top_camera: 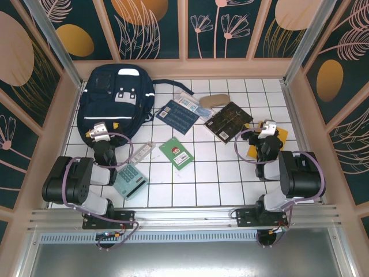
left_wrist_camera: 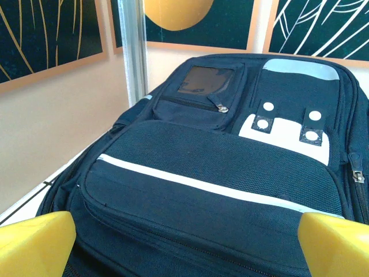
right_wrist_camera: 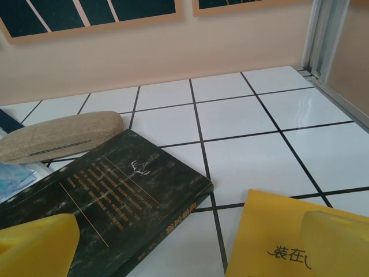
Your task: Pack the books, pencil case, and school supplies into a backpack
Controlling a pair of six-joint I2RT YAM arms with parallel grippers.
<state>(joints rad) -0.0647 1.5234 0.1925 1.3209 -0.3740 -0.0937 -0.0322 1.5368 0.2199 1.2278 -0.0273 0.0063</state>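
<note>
Left pincer [top_camera: 99, 131] agape, empty, at backpack [top_camera: 115, 92] edge, right pincer [top_camera: 269, 128] likewise over yellow book [right_wrist_camera: 265, 231]

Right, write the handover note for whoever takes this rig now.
Open and empty: left end effector at the near edge of the backpack, right end effector over the yellow book.
The backpack looks zipped.
Loose on the table: blue book, brown book, green book, pencil case, clear packet, grey bar, calculator.
Done: nothing packed.
Left: open the backpack, load everything.
</note>
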